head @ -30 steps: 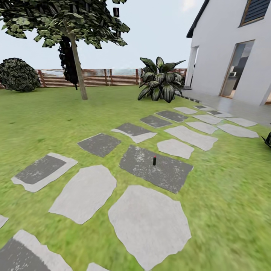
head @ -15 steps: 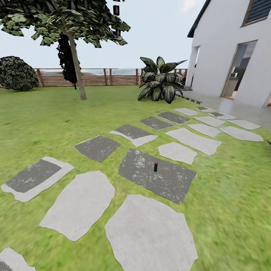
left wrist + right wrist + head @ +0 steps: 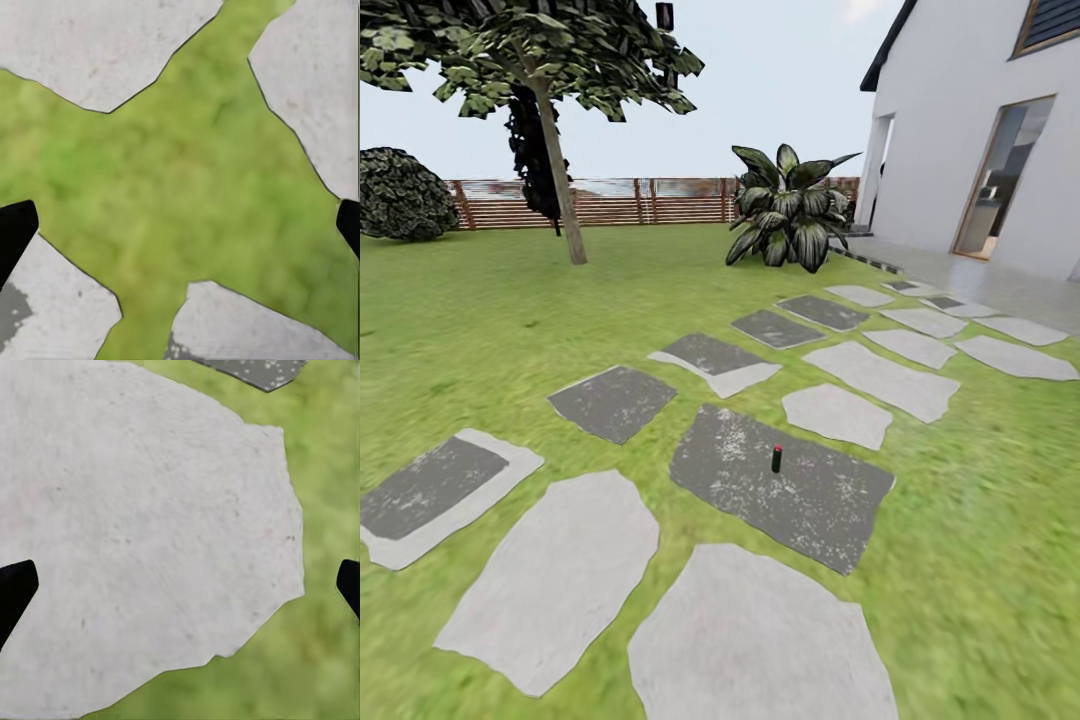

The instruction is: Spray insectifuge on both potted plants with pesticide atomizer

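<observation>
I see the pesticide atomizer [image 3: 776, 459] standing upright on a dark stepping stone [image 3: 780, 485] in the lawn [image 3: 480, 320]; it's too small for me to read any label. My left gripper [image 3: 180, 225] hangs spread wide over grass between pale stones. My right gripper [image 3: 180, 585], fingers also apart, is over a pale slab [image 3: 135, 532].

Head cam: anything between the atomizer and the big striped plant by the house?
No obstacle: the atomizer stands on a dark stone; toward the striped plant lie flat stepping stones and lawn.
</observation>
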Robot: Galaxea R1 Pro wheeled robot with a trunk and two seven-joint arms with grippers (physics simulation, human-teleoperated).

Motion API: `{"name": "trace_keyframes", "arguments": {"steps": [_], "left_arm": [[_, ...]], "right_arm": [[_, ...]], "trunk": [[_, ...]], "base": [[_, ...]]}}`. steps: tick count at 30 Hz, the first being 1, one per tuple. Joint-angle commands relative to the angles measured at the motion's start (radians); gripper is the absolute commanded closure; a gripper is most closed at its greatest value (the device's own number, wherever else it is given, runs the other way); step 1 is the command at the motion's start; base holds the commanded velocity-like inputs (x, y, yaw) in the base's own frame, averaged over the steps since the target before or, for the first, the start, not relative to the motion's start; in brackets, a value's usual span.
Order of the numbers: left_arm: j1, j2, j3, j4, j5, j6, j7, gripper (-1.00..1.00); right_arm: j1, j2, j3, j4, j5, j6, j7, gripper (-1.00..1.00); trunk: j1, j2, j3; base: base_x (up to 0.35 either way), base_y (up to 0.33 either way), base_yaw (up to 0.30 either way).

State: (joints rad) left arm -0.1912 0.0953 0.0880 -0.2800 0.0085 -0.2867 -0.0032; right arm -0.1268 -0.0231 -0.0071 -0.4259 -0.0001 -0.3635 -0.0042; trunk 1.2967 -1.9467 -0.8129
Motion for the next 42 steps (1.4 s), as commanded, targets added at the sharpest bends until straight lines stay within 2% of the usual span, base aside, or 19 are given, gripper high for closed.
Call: {"name": "trace_keyframes", "arguments": {"steps": [1, 10, 42], "left_arm": [[-0.001, 0.000, 0.003, 0.001, 0.001, -0.003, 0.000, -1.00], [-0.001, 0.000, 0.003, 0.001, 0.001, -0.003, 0.000, -1.00], [-0.001, 0.000, 0.003, 0.001, 0.001, -0.003, 0.000, -1.00]], "right_arm": [[-0.001, 0.000, -0.001, 0.001, 0.000, -0.003, 0.000, -1.00], [-0.001, 0.000, -0.001, 0.001, 0.000, -0.003, 0.000, -1.00], [-0.001, 0.000, 0.001, 0.001, 0.000, -0.003, 0.000, -1.00]], "trunk": [[0.000, 0.000, -0.001], [0.000, 0.000, -0.001], [0.000, 0.000, -0.001]], "base": [[0.309, -0.110, 0.000], [0.238, -0.186, 0.000], [0.154, -0.243, 0.000]]}}
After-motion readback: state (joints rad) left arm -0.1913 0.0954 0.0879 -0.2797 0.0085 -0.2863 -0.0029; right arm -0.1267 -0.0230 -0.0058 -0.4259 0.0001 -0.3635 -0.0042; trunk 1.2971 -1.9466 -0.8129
